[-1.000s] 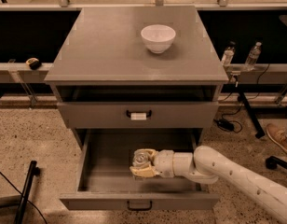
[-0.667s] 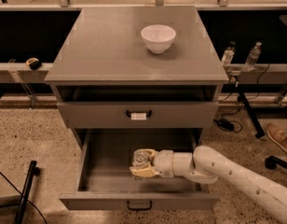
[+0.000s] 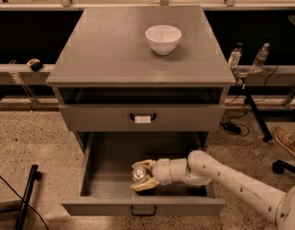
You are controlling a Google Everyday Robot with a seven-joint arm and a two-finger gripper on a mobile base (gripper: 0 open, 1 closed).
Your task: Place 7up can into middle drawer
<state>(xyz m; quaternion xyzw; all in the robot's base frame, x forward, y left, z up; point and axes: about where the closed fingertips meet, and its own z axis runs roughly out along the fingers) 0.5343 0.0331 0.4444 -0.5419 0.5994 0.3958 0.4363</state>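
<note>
The middle drawer (image 3: 99, 206) is pulled out wide at the bottom of the grey cabinet, its dark loop handle on the front panel. My gripper (image 3: 141, 175) reaches in from the right and sits low inside the drawer, near its front middle. Its pale fingers (image 3: 144, 186) stand on either side of the 7up can (image 3: 139, 173). Only the can's silver top and a bit of its side show, and it sits close to the drawer floor. The white arm runs off to the lower right.
A white bowl (image 3: 163, 38) stands on the cabinet top. Above the open drawer is a closed drawer front with a white tag (image 3: 142, 118). Two clear bottles (image 3: 235, 56) stand at the right. A black stand (image 3: 25, 195) is at the lower left and a shoe (image 3: 286, 143) at the far right.
</note>
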